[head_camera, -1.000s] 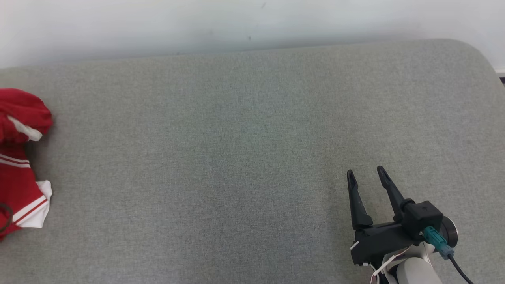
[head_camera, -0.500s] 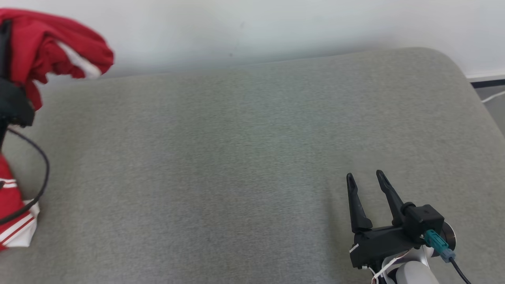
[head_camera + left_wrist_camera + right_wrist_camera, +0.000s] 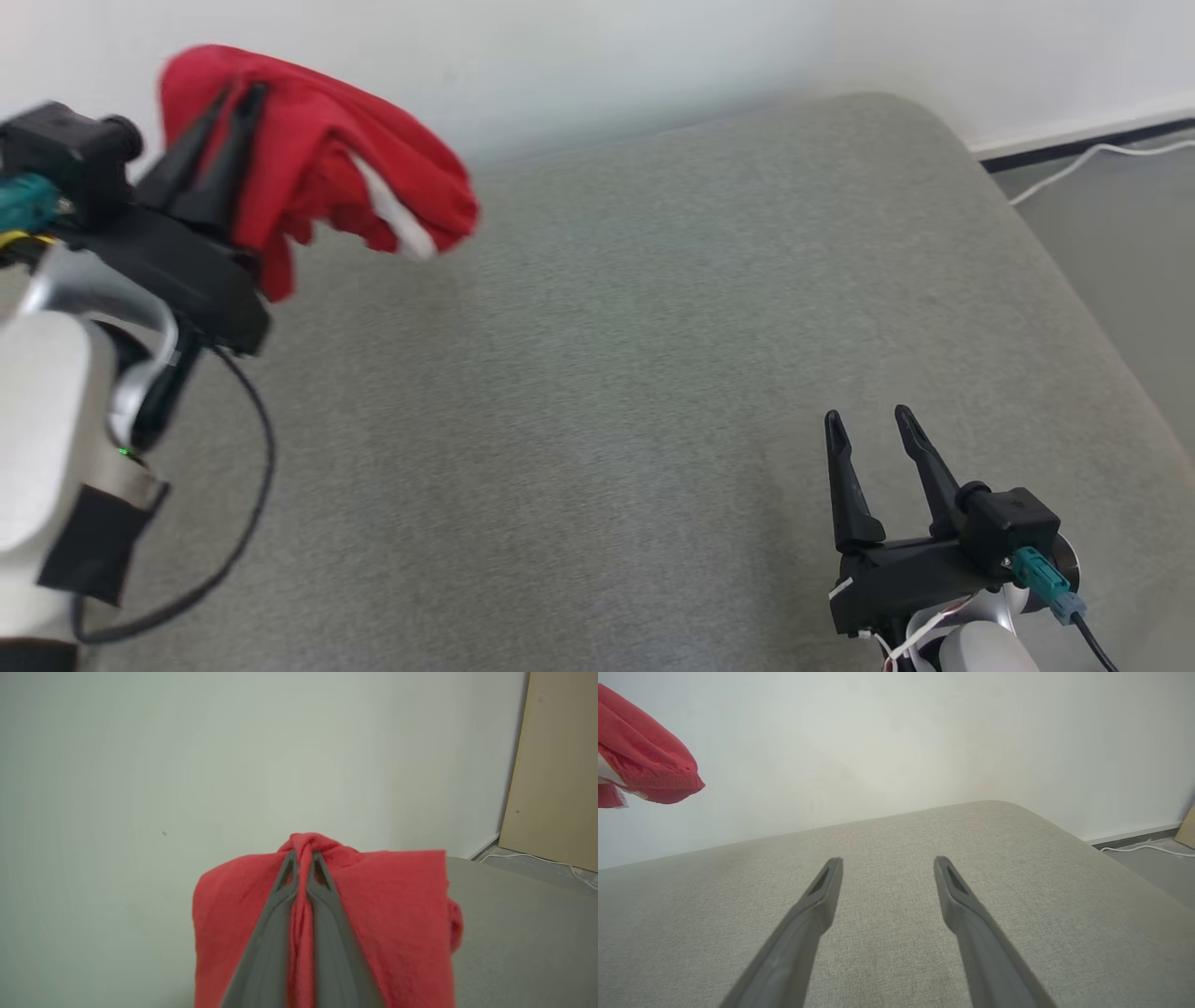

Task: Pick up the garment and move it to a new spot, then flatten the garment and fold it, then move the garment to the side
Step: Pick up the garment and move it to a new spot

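Note:
The garment is red with white trim and hangs bunched in the air at the upper left, above the grey cushioned surface. My left gripper is shut on the garment, its fingers pinching a fold of cloth. In the left wrist view the red garment drapes to both sides of the closed left gripper. My right gripper stands open at the lower right, low over the surface, holding nothing. The right wrist view shows the right gripper with its fingers spread, and the garment at the far left.
A pale wall runs behind the surface. The surface's rounded right corner drops to a grey floor with a white cable. A tan board leans by the wall in the left wrist view. A black cable loops from my left arm.
The camera has swung, so the whole picture has shifted. My left arm has lifted the garment off the surface and carried it up and to the right. The right gripper has moved a little.

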